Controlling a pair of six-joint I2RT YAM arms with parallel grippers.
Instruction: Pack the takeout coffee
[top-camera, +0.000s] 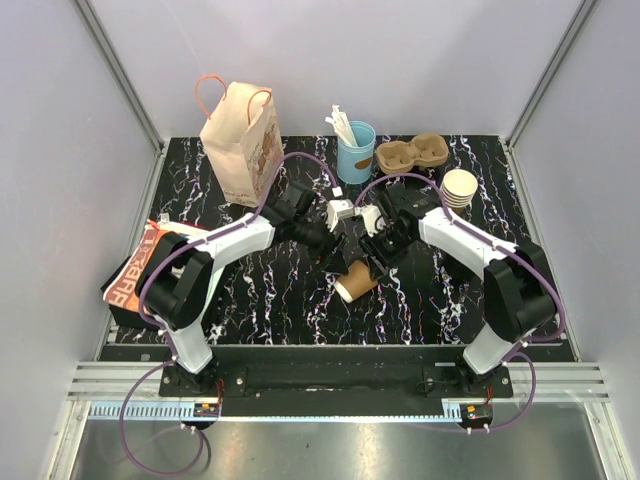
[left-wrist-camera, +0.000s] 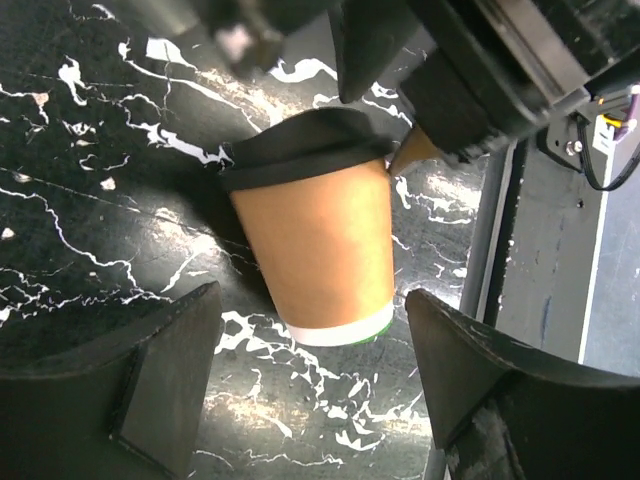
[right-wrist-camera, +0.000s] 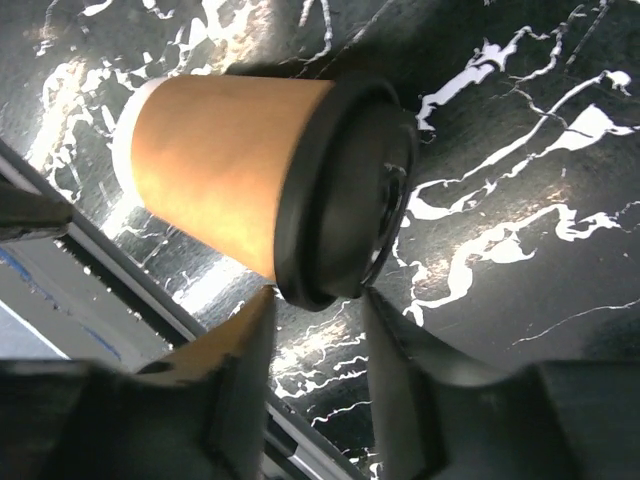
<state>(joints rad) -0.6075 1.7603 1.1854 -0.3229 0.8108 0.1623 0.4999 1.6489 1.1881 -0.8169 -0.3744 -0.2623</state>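
Observation:
The takeout coffee (top-camera: 352, 284), a tan kraft cup with a black lid, lies on its side on the black marbled table, its lid toward the back right. My right gripper (top-camera: 378, 262) pinches the lid's rim: in the right wrist view its fingertips (right-wrist-camera: 318, 310) touch the lid (right-wrist-camera: 350, 190) on both sides, with the cup body (right-wrist-camera: 215, 165) reaching away to the left. My left gripper (top-camera: 335, 256) is wide open over the cup. In the left wrist view its fingers (left-wrist-camera: 315, 370) straddle the cup's white base (left-wrist-camera: 320, 250), touching nothing.
A brown paper bag (top-camera: 243, 140) with red handles stands at the back left. A light-blue cup of white sticks (top-camera: 355, 150), a pulp cup carrier (top-camera: 412, 153) and a stack of paper cups (top-camera: 459, 187) stand at the back right. An orange packet (top-camera: 140, 265) lies at the left edge.

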